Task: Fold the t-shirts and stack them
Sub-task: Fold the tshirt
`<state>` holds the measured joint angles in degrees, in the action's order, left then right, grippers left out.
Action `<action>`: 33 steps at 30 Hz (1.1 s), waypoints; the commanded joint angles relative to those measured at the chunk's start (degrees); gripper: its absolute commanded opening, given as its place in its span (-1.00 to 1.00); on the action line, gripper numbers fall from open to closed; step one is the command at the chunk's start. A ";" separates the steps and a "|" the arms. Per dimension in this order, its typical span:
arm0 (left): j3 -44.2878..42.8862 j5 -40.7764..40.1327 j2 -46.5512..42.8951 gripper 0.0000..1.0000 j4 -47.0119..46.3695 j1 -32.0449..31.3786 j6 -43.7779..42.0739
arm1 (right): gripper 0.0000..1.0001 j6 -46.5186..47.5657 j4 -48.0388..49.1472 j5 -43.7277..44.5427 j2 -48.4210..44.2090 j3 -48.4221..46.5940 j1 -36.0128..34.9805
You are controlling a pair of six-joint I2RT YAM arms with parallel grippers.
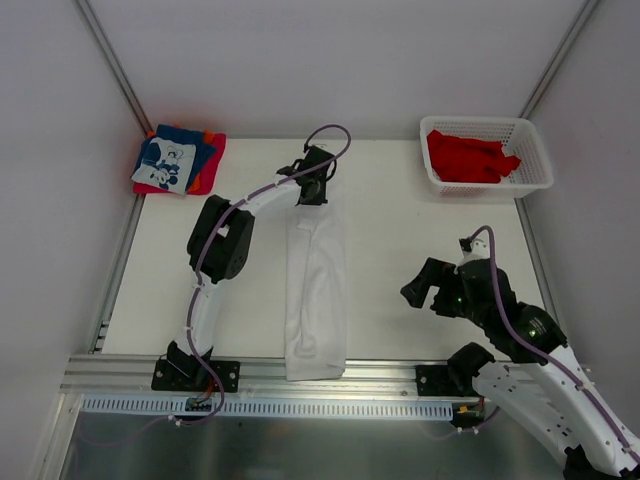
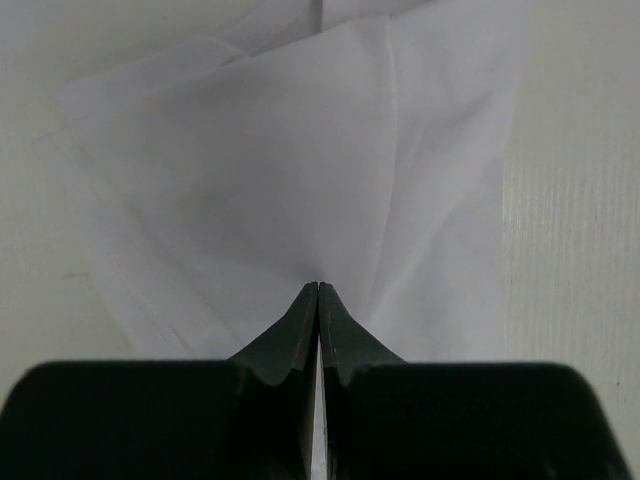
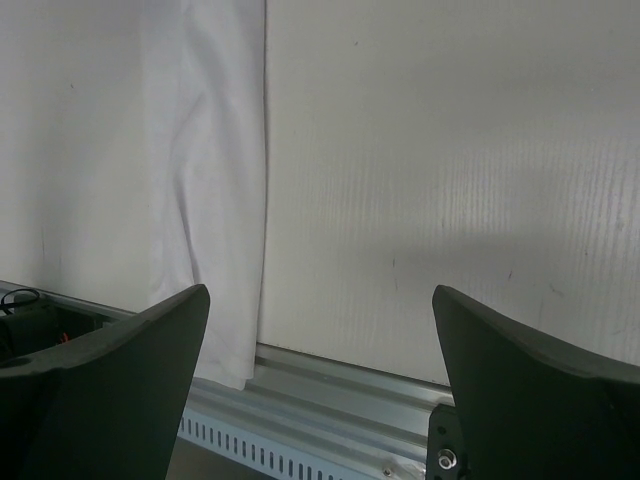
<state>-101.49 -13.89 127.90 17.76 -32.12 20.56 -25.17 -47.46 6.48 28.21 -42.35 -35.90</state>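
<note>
A plain white t-shirt [image 1: 316,300] lies folded into a long narrow strip down the middle of the table, its near end draped over the front rail. My left gripper [image 1: 313,188] sits at the strip's far end. In the left wrist view its jaws [image 2: 318,285] are shut, and creases in the white cloth [image 2: 300,150] run into the tips. My right gripper [image 1: 425,290] hovers open to the right of the strip, nothing between its fingers [image 3: 320,290]; the shirt's near right edge [image 3: 200,150] shows beside it. A stack of folded t-shirts [image 1: 178,160], blue with white print on top, lies at the far left.
A white lattice basket [image 1: 535,150] at the far right holds bright red t-shirts [image 1: 468,157]. An aluminium rail [image 3: 330,380] runs along the table's near edge. Metal frame posts stand at the back corners.
</note>
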 commanded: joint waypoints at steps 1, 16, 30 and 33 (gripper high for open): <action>-2.04 3.51 1.12 -1.00 3.25 1.00 2.47 | 0.99 -0.67 -1.05 0.99 0.36 -3.18 -0.31; -16.01 13.00 12.37 -1.00 7.11 6.10 2.56 | 0.99 -0.50 -4.30 2.13 -1.48 -6.25 -0.31; -35.87 20.13 21.68 -1.00 7.73 11.29 0.89 | 0.99 0.21 -0.88 1.17 2.29 -4.24 -0.31; -40.53 19.86 23.88 -1.00 7.12 11.64 0.10 | 0.99 0.21 -0.79 1.60 2.38 -3.62 -0.31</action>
<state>-137.16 4.51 150.23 25.36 -21.21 22.65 -25.06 -49.41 7.55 30.35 -46.35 -35.94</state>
